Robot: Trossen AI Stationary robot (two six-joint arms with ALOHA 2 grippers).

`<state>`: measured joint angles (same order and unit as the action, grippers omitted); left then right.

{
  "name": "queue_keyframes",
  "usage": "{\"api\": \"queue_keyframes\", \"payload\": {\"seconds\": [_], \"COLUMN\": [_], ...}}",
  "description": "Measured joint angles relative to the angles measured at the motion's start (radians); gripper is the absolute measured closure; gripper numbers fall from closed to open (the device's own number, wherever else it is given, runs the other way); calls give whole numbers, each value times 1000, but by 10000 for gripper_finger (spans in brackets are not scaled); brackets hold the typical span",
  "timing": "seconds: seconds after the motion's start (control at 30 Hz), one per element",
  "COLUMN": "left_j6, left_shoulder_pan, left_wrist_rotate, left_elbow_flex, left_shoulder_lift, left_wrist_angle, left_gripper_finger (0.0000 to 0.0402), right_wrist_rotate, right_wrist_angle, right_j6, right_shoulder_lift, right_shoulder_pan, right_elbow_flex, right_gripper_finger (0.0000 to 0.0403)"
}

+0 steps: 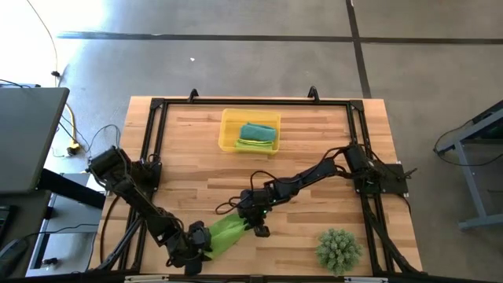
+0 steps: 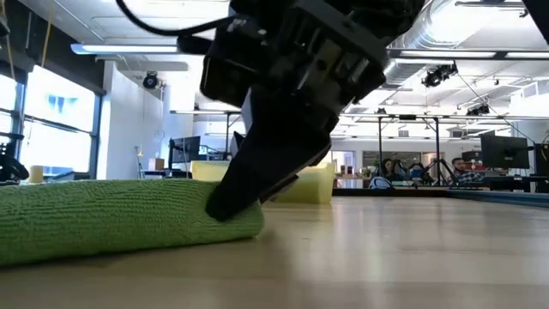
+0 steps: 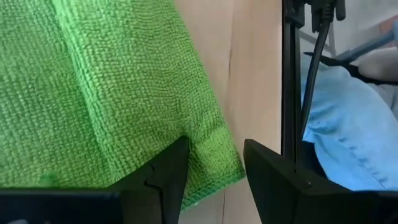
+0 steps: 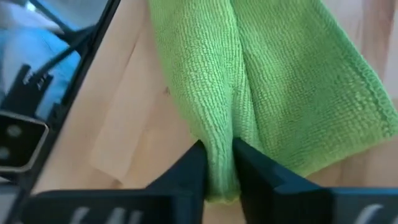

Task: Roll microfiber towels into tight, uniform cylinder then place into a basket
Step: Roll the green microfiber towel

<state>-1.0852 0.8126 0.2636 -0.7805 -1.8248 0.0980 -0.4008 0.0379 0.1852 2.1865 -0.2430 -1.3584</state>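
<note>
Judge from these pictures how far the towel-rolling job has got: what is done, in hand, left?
Done: a teal towel and a lime-green one lie in the yellow basket. In hand: the third, lime-green towel lies on the table; the right gripper pinches a fold of it, the left gripper straddles its other end. Left: finish rolling it and put it in the basket.

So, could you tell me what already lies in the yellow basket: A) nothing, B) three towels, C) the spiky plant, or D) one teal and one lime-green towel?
D: the high view shows a teal towel and a lime-green towel inside the basket.
</note>
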Motion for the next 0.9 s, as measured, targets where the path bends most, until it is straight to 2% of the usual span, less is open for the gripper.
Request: {"api": "queue_keyframes", "payload": {"seconds": [0.13,0.27,0.37,0.5,0.63,0.9], "left_j6": [-8,-12,-12,-13,-15,-18], "left_shoulder_pan": [4,5,5,-5,-6,-7], "left_wrist_rotate": [6,6,6,4,3,5], "left_elbow_flex": [2,5,5,6,6,7], "left_shoulder_lift": [11,15,15,15,16,16], "left_wrist_angle": [-3,-1,-4,-3,-1,1], "left_gripper_finger": [251,251,251,251,251,251], "right_wrist_rotate": [10,16,68,233,375,433], "right_wrist_angle": [37,113,143,98,7,-63], "right_j6": [-131,-298,-421,-596,-640,-704], "right_shoulder_lift": [-49,-127,-180,-196,-144,-58], "right_shoulder_pan": [3,2,-33,-116,-172,-190], "right_elbow_flex": [3,3,2,2,1,0], "right_gripper_finger": [285,254,251,250,250,250]}}
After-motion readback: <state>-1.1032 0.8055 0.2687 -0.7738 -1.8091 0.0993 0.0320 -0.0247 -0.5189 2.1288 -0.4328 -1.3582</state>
